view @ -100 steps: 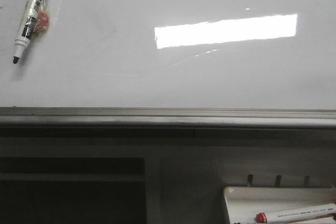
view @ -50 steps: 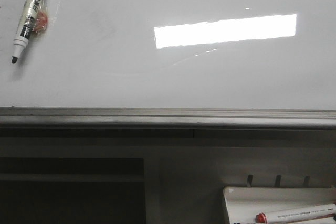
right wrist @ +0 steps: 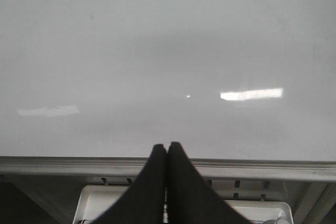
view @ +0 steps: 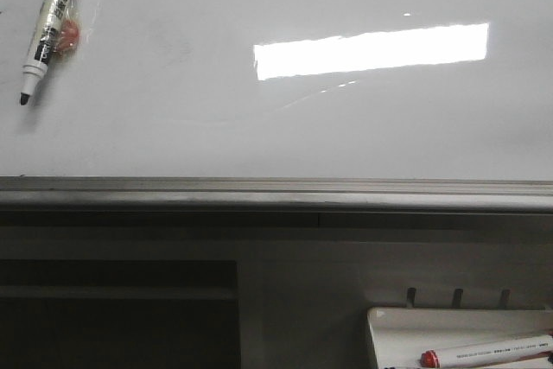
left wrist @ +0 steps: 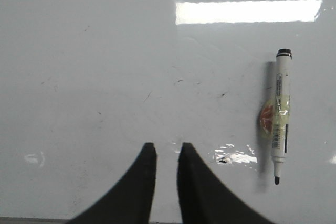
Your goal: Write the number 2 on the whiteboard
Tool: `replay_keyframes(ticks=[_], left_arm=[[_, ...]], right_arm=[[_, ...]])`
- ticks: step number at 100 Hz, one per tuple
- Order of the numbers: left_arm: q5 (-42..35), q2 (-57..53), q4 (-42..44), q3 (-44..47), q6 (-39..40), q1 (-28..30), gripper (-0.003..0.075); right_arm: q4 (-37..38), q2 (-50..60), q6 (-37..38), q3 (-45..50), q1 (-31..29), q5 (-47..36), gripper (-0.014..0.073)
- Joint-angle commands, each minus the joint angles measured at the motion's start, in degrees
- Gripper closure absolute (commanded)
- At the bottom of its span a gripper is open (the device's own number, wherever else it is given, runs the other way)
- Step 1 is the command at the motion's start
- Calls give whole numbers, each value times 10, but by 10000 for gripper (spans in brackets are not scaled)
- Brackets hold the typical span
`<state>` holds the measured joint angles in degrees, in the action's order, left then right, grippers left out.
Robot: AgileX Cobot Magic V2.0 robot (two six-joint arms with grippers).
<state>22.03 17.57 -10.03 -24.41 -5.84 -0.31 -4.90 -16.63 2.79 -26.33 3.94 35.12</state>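
Observation:
The whiteboard (view: 173,127) fills the upper part of the front view, glossy white with a bright rectangular reflection. No number 2 shows on it; only faint smudges. A black-tipped marker (view: 50,19) with an orange blob behind it lies against the board at the far upper left. In the left wrist view my left gripper (left wrist: 166,148) faces the board (left wrist: 105,51), its jaws a little apart and empty, with the marker (left wrist: 281,114) off to one side. My right gripper (right wrist: 167,145) is shut and empty, in front of the board's lower edge (right wrist: 157,51).
A grey metal rail (view: 276,192) runs along the board's lower edge. Below it at the right a small white tray (view: 389,334) holds a red-capped marker (view: 488,353). The tray (right wrist: 105,203) also shows under my right gripper. A dark recess lies at lower left.
The marker on the board has not visibly moved. Nothing has visibly changed.

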Motion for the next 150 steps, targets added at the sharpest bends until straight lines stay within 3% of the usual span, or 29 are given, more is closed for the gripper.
replay_keyframes(ticks=[1,10,17,27,47,79,97,150], left_arm=[[-68,10,-25,-20,-2,-4,428],[-103,10,-39,-20,-2,-4,227],[-145,11,-54,-18,-1,-4,176],[-184,17,-89,-18,-1,-4,195],[-170,71,-95,-18,-11,-33,245],[-220,198,-57,-18,-32,-214,246],[-332,294,-39,-18,-32,-288,249],[-449,482,-58,-18,-30,-297,251]], right_arm=[[-3,-12,1,-21,-3,-34,655],[-3,-12,1,-21,-3,-34,655],[-3,-12,1,-21,-3,-36,655],[-3,-12,1,-20,-3,-36,655],[-3,-12,1,-20,-3,-17,654],[-3,-12,1,-20,-3,-3,654],[-3,-12,1,-12,-3,16,654],[-18,-12,1,-12,-3,10,655]])
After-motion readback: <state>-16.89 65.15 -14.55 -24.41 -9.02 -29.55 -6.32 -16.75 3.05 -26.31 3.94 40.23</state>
